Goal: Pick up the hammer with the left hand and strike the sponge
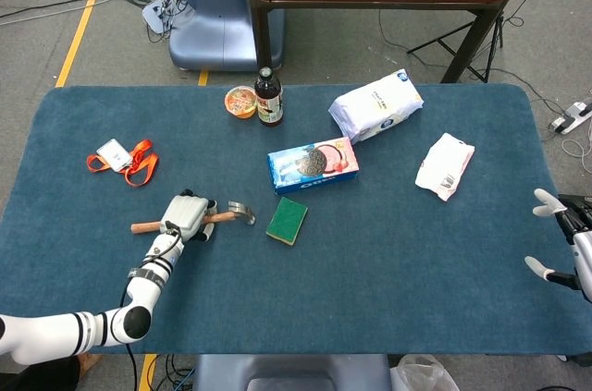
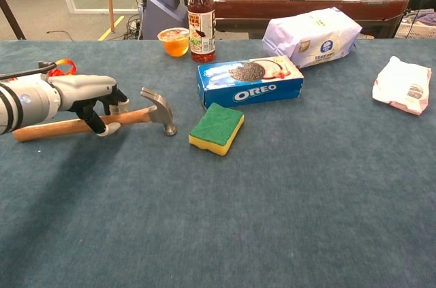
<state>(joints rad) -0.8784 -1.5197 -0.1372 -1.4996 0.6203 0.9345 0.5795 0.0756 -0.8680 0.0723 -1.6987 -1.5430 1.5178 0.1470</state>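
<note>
A hammer (image 1: 242, 214) with a wooden handle and steel head lies at the front left of the blue table, also seen in the chest view (image 2: 48, 129). My left hand (image 1: 185, 217) is on the handle just behind the head; in the chest view the left hand (image 2: 88, 94) has its fingers curled over the handle and the thumb under it. The green-and-yellow sponge (image 1: 288, 220) lies flat a short way right of the hammer head, apart from it (image 2: 216, 128). My right hand (image 1: 564, 243) hangs at the table's right edge, fingers spread, holding nothing.
Behind the sponge lies an Oreo box (image 2: 250, 81). Further back stand a dark bottle (image 2: 201, 12) and a small orange cup (image 2: 173, 41). A white bag (image 2: 312, 35) and a white packet (image 2: 402, 84) lie to the right. An orange lanyard (image 1: 122, 160) lies at the left.
</note>
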